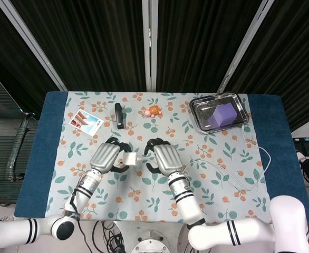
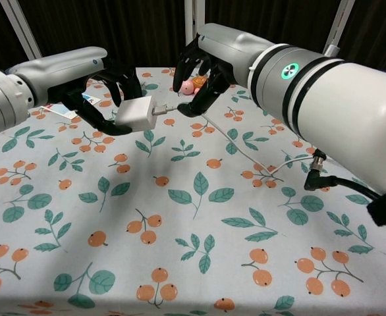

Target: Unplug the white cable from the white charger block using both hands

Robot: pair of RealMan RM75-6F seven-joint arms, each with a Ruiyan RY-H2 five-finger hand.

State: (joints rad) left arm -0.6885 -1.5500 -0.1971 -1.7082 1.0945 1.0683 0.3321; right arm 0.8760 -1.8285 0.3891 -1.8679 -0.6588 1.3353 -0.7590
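Showing: charger [image 2: 134, 113] [image 1: 128, 158] raised off the tabletop [image 2: 180, 250], held in the left hand [image 2: 107, 89] [image 1: 108, 157]
Charger: white block, above the floral cloth left of centre; its plug end faces the right hand [image 2: 203, 72] [image 1: 162, 159]
Cable [image 2: 242, 146] [image 1: 233, 174]: white, plugged into the charger; it runs from the block past the right hand, drops to the cloth and loops off toward the right edge
Left hand: fingers curled round the block from the far and near sides, gripping it
Right hand: just beside the plug end, fingers curved and partly apart around the cable where it enters the block; whether they actually pinch the cable cannot be told
Turtle toy [image 1: 153, 111] [image 2: 194, 85]: orange and pink, on the cloth behind the hands; in the chest view partly hidden by the right hand
Black bar [image 1: 119, 115]: on the cloth, left of the toy
Card [image 1: 86, 122]: near the left rear corner of the cloth
Tray [image 1: 199, 105]: metal, at the right rear, holding a purple block [image 1: 222, 115]
Cloth: white with orange berries and green leaves, over a blue cover [image 1: 41, 158]
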